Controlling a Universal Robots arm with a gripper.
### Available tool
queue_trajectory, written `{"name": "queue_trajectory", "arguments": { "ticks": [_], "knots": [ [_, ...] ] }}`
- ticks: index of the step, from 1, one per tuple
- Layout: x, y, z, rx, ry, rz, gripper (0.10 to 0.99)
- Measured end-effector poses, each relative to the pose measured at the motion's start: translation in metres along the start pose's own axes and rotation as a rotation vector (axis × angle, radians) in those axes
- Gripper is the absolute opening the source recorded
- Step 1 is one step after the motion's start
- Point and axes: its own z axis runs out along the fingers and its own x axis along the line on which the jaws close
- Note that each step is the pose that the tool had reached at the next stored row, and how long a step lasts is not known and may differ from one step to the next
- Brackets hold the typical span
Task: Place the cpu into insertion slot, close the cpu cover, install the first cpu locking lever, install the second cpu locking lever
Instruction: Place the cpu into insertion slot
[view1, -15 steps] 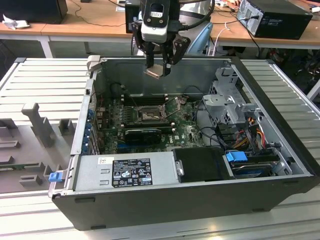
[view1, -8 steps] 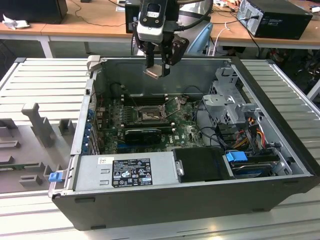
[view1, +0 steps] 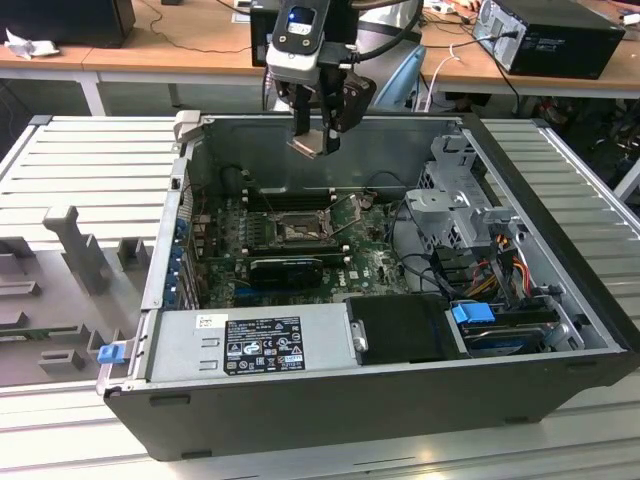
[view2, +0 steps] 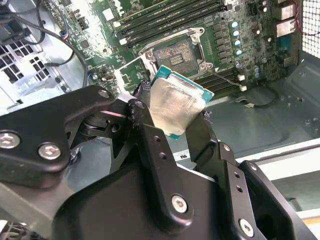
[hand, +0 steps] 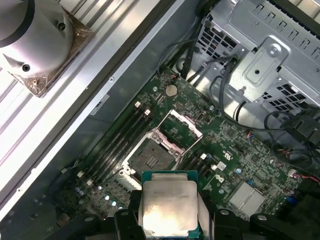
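Note:
My gripper (view1: 318, 135) hangs over the inside of the open computer case, shut on the cpu (view1: 309, 144). In both wrist views the cpu (view2: 176, 104) (hand: 169, 207) shows its silver-grey top with a green rim, pinched at two opposite edges by the black fingers (view2: 144, 115). Well below it on the green motherboard lies the insertion slot (view1: 298, 232) (view2: 175, 54) (hand: 149, 159), uncovered. The cpu cover (hand: 182, 127) stands swung up at one side of the slot. The cpu is high above the slot and apart from it.
Inside the case (view1: 600, 330) sit a power supply (view1: 250, 345), a black ribbed heatsink (view1: 285, 270), a metal drive cage (view1: 460, 200) and loose cables (view1: 505, 265). Memory slots (view2: 170, 17) run beside the socket. A grey fixture (view1: 75, 250) lies at the exterior view's left.

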Motion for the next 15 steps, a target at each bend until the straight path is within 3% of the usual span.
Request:
{"name": "queue_trajectory", "arguments": {
  "ticks": [15],
  "knots": [
    [0.0, -0.0001, 0.0016, -0.003, -0.0134, 0.197, 0.525]
  ]
}}
